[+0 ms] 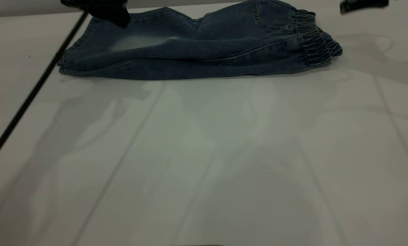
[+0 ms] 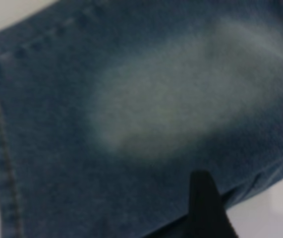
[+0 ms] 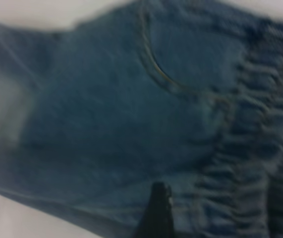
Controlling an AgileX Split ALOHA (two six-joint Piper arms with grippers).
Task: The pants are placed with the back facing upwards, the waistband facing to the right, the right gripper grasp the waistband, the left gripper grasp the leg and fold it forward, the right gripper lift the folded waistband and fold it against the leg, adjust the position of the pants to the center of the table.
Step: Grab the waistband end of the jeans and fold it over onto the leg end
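The blue denim pants [image 1: 204, 48] lie folded lengthwise at the far side of the white table [image 1: 204, 153], one leg on the other. The upper leg layer shows a faded pale patch [image 1: 135, 41] [image 2: 181, 99]; the lower leg shows only as an edge [image 1: 149, 72]. The ruffled waistband [image 1: 316, 39] [image 3: 250, 148] points right, with a back pocket [image 3: 191, 54] beside it. My left gripper [image 1: 103, 10] hangs over the hem end of the upper leg. My right gripper [image 1: 363, 5] is at the right, above the waistband and apart from it in the exterior view.
A thin black cable [image 1: 33, 90] runs diagonally from the left gripper down across the table's left side. Bare tabletop stretches from the pants to the near edge.
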